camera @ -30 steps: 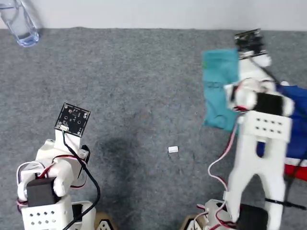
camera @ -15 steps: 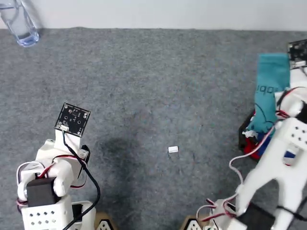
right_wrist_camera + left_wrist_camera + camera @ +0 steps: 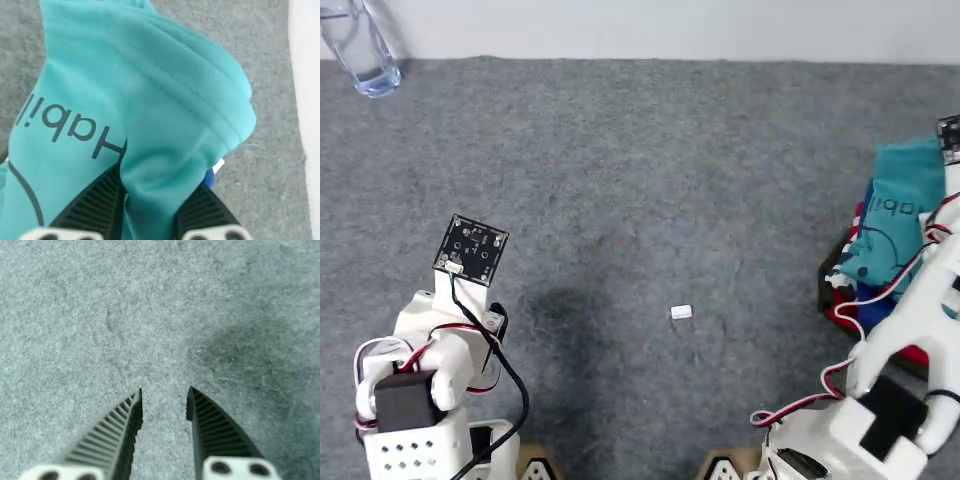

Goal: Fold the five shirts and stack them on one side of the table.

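Left end effector (image 3: 165,390): fingers spread with nothing between them, hanging over the grey table cover close to the left arm's base; likely parked aside while the other arm works.
Clear container (image 3: 360,50): in the far left corner by the wall, well apart from both arms and every shirt; no obstacle.
Table (image 3: 650,160): grey, carpet-like cover, which should grip cloth rather than let it slide.
White piece (image 3: 681,312): a small scrap lying alone near the front centre, between the two arms; it could catch under a shirt spread there, otherwise harmless.
Right end effector (image 3: 157,177): fingers pinching a bunched fold of the teal shirt (image 3: 140,90), out at the right edge of the table.
Teal shirt (image 3: 900,215): held over the pile, cloth draping from the grip; pinched at a thick fold, probably so the layers hold together on the way down. Whether it touches the pile I cannot tell.
Pile (image 3: 876,293): blue and red cloth show under the teal shirt, with a dark edge toward the centre; by the look of it, the chosen stacking side.
In the way: the right arm's white links and wires cross the pile in the high view and hide its near part. The pile sits close to the table's edge, so a loose drop might slip off.
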`<state>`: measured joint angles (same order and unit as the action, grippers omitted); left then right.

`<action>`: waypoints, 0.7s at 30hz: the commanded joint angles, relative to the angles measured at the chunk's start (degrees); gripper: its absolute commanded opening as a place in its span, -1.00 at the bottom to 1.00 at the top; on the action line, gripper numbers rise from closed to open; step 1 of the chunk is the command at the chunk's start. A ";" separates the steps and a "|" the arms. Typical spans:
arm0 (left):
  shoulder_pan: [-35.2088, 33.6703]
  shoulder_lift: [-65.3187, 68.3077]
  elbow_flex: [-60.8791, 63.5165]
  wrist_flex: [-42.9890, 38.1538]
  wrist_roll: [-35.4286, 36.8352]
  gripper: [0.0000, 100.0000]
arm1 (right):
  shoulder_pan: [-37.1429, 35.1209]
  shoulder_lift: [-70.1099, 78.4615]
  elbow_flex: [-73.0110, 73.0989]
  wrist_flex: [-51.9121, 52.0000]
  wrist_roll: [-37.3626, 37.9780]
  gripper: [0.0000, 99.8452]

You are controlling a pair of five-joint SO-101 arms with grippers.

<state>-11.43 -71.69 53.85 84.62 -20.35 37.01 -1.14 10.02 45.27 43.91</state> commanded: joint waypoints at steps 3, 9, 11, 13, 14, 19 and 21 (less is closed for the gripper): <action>-0.09 -0.26 -0.13 0.35 0.18 -0.73 | 3.03 0.66 -4.31 -1.10 4.22 -0.96; 0.09 -0.26 -0.13 0.35 0.18 -0.73 | 4.00 0.04 -4.84 -1.10 2.99 -0.46; 0.09 -0.26 -0.13 0.35 0.18 -0.73 | 4.26 -1.98 -5.89 -0.48 -1.58 -0.28; 0.09 -0.18 -0.13 0.35 0.18 -0.73 | 3.91 -5.41 -6.95 3.21 -5.80 -0.19; 0.18 -0.09 -0.13 0.35 0.18 -0.73 | 3.12 -7.43 -7.47 5.76 -7.74 -0.18; 0.09 -0.09 -0.13 0.35 0.18 -0.73 | -3.30 -17.10 -7.30 21.32 -13.89 -0.30; -0.09 -0.18 -0.04 0.35 0.18 -0.73 | -5.67 -19.30 -5.54 25.27 -15.30 -0.43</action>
<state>-11.43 -71.69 53.85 84.62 -20.35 34.73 -15.38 5.63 64.44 31.25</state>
